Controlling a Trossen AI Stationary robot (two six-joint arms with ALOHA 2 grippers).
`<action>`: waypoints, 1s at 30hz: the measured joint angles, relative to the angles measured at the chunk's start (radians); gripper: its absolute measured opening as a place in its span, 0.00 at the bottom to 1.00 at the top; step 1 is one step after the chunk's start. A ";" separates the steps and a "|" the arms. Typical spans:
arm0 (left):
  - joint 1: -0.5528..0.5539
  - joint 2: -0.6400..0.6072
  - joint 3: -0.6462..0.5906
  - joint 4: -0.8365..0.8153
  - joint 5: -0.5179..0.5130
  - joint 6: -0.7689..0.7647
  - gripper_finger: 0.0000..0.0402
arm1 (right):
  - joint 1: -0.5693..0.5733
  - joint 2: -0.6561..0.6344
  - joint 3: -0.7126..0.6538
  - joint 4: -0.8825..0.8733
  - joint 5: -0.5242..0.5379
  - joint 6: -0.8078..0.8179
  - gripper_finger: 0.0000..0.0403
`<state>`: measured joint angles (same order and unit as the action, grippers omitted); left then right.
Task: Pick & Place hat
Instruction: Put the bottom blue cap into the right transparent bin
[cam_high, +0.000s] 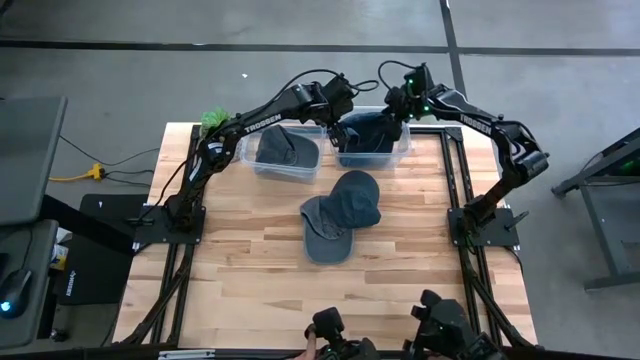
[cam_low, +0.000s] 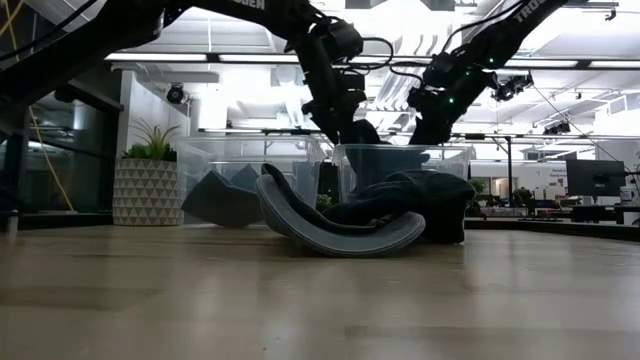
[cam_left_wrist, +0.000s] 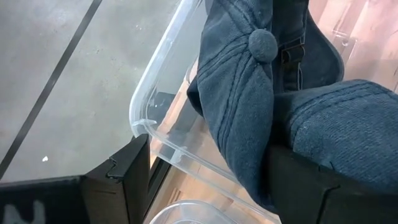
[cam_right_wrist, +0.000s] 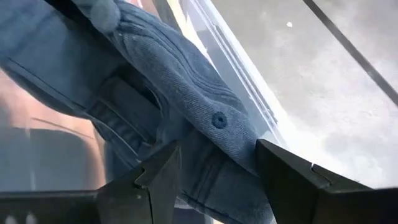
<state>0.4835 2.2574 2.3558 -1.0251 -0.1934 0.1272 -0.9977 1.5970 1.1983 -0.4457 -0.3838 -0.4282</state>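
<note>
Two clear bins stand at the table's far side. The left bin (cam_high: 252, 160) holds a dark hat (cam_high: 285, 148). The right bin (cam_high: 402, 152) holds blue-grey hats (cam_high: 368, 132), seen close in the left wrist view (cam_left_wrist: 249, 93) and the right wrist view (cam_right_wrist: 180, 81). Two more dark hats (cam_high: 340, 212) lie overlapping on the table's middle, brims on the wood (cam_low: 340, 235). My left gripper (cam_high: 350, 108) hangs open over the right bin's far left corner. My right gripper (cam_high: 398, 108) hangs open over its far right part, slanting down. My left gripper (cam_left_wrist: 211, 186) has a hat's crown (cam_left_wrist: 261, 143) lying against the inner side of one finger (cam_left_wrist: 311, 186). The other finger (cam_left_wrist: 121, 183) stands apart from it, over the bin's rim (cam_left_wrist: 146, 124). My right gripper (cam_right_wrist: 217, 180) has hat cloth (cam_right_wrist: 214, 149) filling the gap between its fingers. Whether the fingers touch it, I cannot tell.
A green plant (cam_high: 212, 120) stands at the table's far side, just left of the left bin. Bare wood (cam_high: 250, 270) lies in front of the two hats, toward the near edge. The operator's control arms sit at the near edge.
</note>
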 joint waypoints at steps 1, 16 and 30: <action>0.000 0.000 0.000 0.000 0.000 0.000 0.60 | 0.000 0.000 0.002 0.000 -0.011 0.004 0.50; 0.000 0.000 0.000 0.000 -0.045 -0.001 0.60 | 0.003 -0.001 0.007 0.007 -0.015 0.007 0.19; 0.000 -0.046 0.001 -0.050 -0.068 -0.003 0.60 | 0.003 -0.002 0.007 0.047 -0.019 0.007 0.01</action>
<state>0.4839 2.2110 2.3569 -1.0751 -0.2619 0.1238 -0.9943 1.5955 1.2053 -0.3988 -0.4032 -0.4213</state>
